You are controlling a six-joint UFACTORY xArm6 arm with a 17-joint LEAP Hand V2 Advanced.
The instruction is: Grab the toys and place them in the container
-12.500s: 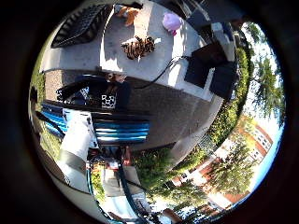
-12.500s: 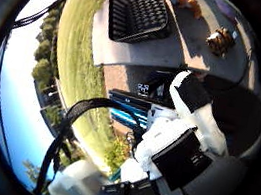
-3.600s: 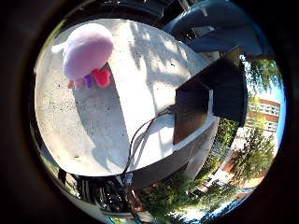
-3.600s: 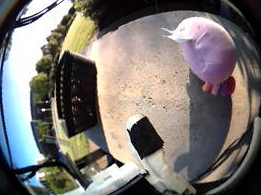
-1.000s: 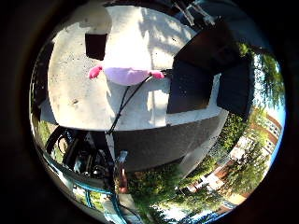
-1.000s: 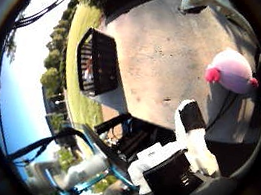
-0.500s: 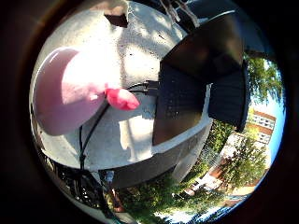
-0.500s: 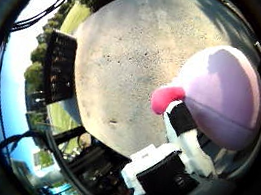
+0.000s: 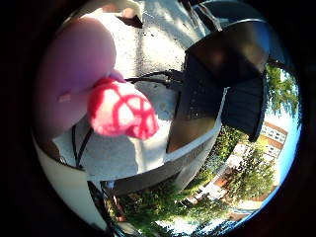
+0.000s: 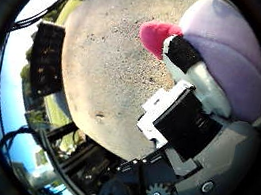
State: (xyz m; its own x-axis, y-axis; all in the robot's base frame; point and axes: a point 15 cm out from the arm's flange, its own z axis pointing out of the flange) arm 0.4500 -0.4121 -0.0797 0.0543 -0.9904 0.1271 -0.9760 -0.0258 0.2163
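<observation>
A pink plush toy [image 10: 229,54] with a red foot [image 10: 158,35] lies on the grey tabletop [image 10: 105,68] and fills much of the right thumb side palm view, close against the palm. My hand [image 10: 186,97] is on it, with a white and black finger [image 10: 189,65] curled against its side by the foot. In the right little finger side palm view the toy's pink body [image 9: 69,69] and red striped foot [image 9: 120,109] sit right in front of the palm. A black slatted container [image 10: 46,57] stands at the far edge of the table, away from the toy.
Black flat panels [image 9: 212,84] stand at the table's edge beside the toy. Grass and trees [image 9: 247,168] lie beyond the table. The hand's geared finger joint shows at the bottom of the right thumb side palm view.
The palm has closed in on the pink toy, which now fills more of both views. The finger now lies curled against its side by the red foot.
</observation>
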